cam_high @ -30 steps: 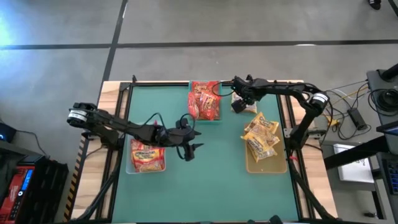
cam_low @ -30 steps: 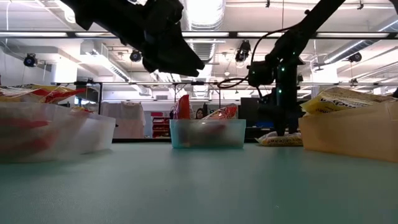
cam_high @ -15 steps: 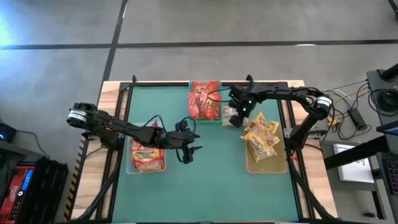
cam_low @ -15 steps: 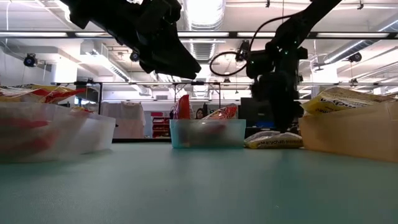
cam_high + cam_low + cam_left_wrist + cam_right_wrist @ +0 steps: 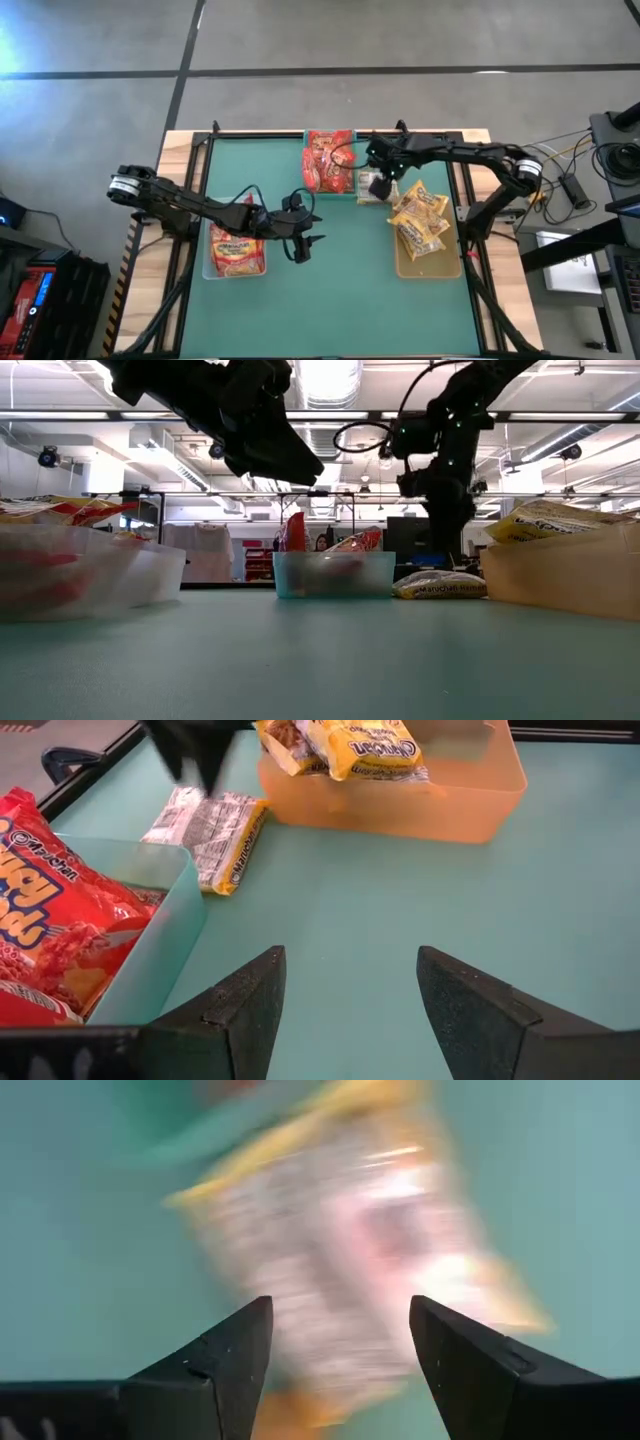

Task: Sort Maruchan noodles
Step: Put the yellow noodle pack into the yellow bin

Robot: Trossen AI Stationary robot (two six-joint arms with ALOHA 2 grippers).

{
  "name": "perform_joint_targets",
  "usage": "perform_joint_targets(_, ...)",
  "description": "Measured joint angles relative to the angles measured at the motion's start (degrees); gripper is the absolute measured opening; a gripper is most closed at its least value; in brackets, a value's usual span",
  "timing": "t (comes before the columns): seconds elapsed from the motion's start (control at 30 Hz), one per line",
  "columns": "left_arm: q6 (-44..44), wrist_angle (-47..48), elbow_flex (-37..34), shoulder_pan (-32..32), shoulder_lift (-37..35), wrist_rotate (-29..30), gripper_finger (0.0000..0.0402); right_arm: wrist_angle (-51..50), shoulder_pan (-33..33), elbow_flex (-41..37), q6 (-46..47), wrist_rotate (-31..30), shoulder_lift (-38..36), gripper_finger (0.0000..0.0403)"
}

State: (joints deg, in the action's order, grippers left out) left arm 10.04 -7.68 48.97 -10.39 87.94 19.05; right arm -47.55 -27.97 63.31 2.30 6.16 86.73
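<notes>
One loose Maruchan noodles packet, white-silver with a yellow edge, lies flat on the mat between the teal bin and the tan bin. It also shows in the left wrist view and the low view. My right gripper hovers just over it, open, pointing steeply down, its fingers apart above the blurred packet. My left gripper hangs open over the bare mat right of the clear bin, nothing between its fingers.
Red packets fill the teal bin at the far middle. Orange-red packets lie in the clear bin at the left, yellow ones in the tan bin at the right. The near half of the mat is bare.
My right gripper has moved a little nearer, just right of the teal bin, rolling its wrist, and the loose packet has slid along the mat with it, a little left and nearer. The gripper has then risen off the packet, which stays flat on the mat.
</notes>
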Motion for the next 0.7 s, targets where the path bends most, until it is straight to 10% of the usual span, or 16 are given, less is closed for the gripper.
perform_joint_targets(0.1, 0.0, 0.0, 0.0, 0.0, 0.0, 0.0, 0.0210, 0.1, -0.1, 0.3, 3.4, -11.8, -0.6, 0.0226)
perform_joint_targets(0.33, -0.1, 0.0, 0.0, 0.0, -0.1, 0.1, 0.0210, 1.3, 0.3, -1.6, 7.2, -12.6, 2.5, 0.0226)
perform_joint_targets(0.7, -0.5, 0.0, 0.1, 0.0, -0.3, 0.1, 0.0210, 1.8, 4.2, -1.5, 3.0, 1.6, 6.8, 0.0226)
